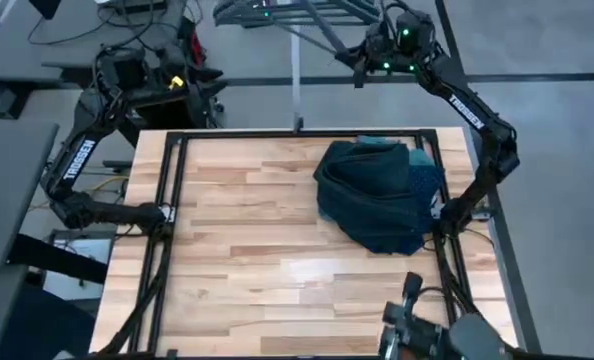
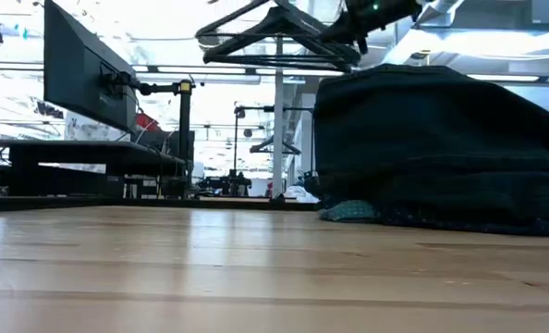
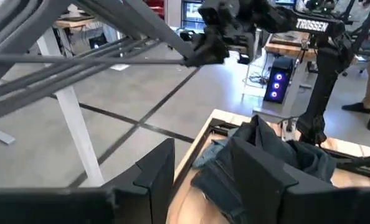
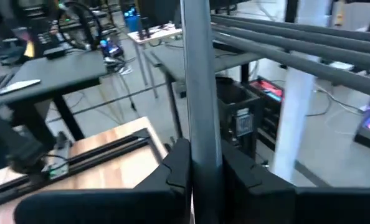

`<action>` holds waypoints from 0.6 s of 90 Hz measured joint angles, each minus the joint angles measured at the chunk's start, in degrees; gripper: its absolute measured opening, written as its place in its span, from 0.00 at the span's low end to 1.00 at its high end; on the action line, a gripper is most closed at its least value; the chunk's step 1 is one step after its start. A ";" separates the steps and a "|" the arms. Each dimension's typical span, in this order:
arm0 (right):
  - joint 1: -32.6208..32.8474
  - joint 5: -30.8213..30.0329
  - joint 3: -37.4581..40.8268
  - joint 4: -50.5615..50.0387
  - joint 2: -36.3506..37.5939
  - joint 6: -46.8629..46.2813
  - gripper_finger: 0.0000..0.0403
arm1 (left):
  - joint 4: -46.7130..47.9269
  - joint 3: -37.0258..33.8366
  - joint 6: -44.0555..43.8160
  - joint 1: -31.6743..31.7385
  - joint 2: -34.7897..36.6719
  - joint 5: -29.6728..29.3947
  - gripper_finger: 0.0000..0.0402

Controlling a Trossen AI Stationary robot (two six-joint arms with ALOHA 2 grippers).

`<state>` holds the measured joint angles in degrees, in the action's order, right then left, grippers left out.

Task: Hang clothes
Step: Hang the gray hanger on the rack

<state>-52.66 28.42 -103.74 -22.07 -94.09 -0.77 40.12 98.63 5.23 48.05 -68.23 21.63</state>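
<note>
Heaped dark jeans (image 1: 377, 205), one teal-green shirt (image 1: 377, 145) and one dotted navy shirt (image 1: 427, 180) lie on the table's (image 1: 237, 250) right side, while the right wrist view shows the right gripper (image 4: 205, 165) clamped on a hanger (image 4: 197, 81), and the left gripper's (image 3: 200, 171) fingers stand apart.

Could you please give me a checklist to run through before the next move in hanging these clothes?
1. Right gripper on a hanger: ok, its fingers sit against both sides of the bar, beyond the table's far edge.
2. Only one hanger taken: cannot tell, several bars overlap there.
3. Left gripper free to help: ok, open and holding nothing, off the far left corner.
4. Clothes within reach: ok, heaped on the table's right side, untouched.
5. Any garment on a hanger: not ok, none yet.
</note>
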 joint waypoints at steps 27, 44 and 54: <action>-2.67 0.13 0.00 -1.38 -0.41 -0.15 0.08 | -0.02 0.00 0.28 0.00 -0.02 0.00 0.35; -2.82 0.09 0.00 -4.45 -0.35 -2.19 0.25 | 0.49 0.00 0.28 -0.02 -0.02 0.02 0.35; -4.07 -0.01 -0.02 -9.30 0.38 -1.44 0.41 | 1.42 -0.02 -0.40 -0.02 -0.02 0.00 0.35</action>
<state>-56.73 28.42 -103.76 -31.37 -93.70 -2.20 41.54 98.61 4.83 48.03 -68.25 21.63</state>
